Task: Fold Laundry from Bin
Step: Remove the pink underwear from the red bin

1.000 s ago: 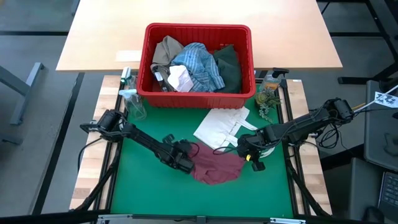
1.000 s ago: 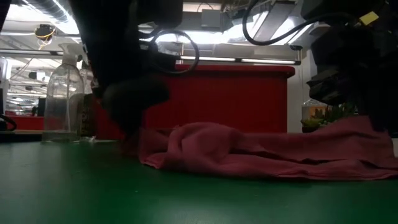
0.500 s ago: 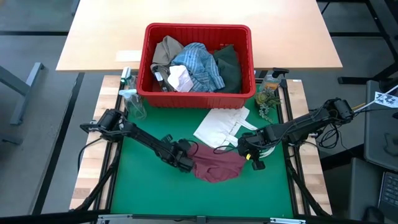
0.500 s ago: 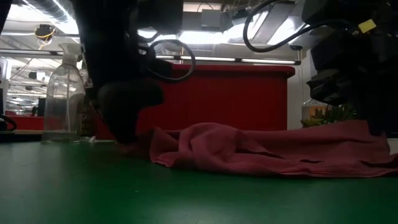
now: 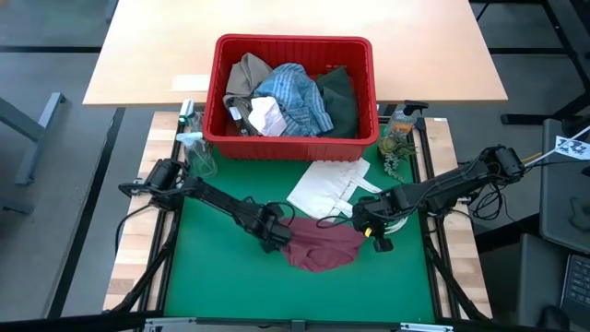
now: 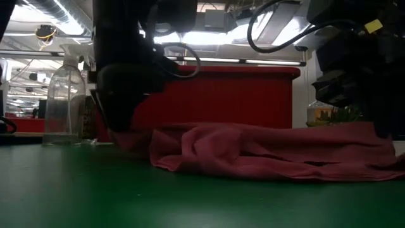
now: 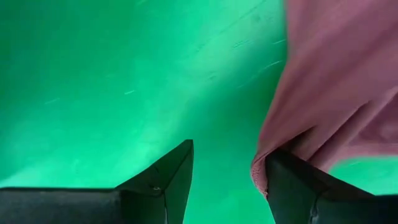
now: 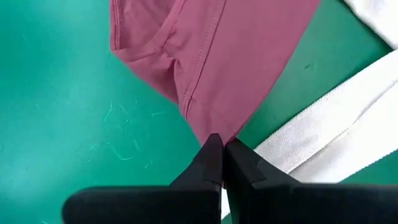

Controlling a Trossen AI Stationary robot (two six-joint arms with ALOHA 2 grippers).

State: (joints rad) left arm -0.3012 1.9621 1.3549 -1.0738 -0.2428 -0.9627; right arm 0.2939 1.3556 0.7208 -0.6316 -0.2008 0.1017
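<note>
The small maroon cloth [image 5: 323, 247] lies rumpled on the green mat [image 5: 221, 277] between my two grippers. My left gripper [image 7: 227, 152] stands open at the cloth's left edge, pointing steeply down. My right gripper [image 8: 222, 140] is shut on the cloth's right end. The red bin [image 5: 293, 138] stands at the far edge of the mat. It holds a blue-white striped shirt [image 5: 293, 97], a tan garment [image 5: 247, 74], a dark green garment [image 5: 341, 97] and a small white cloth [image 5: 267, 117]. My left gripper has the cloth's left edge [image 7: 260, 174] lying against the inner side of one finger [image 7: 298, 186]; bare mat shows between the open fingers, and nothing is pinched. My right gripper pinches the cloth's right corner [image 8: 214, 127] between its two shut fingers, slanting down from above. The cloth spreads away from them, rumpled on the mat.
A flat white tote bag [image 5: 330, 189] lies between the bin and the cloth, its strap [image 8: 323, 143] close to my right fingers. A clear spray bottle [image 5: 195, 152] stands at the mat's far left and a small plant [image 5: 396, 148] at its far right.
My left gripper has risen a little and tipped more steeply downward, drifting slightly toward the far edge. The cloth's left edge still hangs raised at my left finger; the rest of the cloth lies where it was.
</note>
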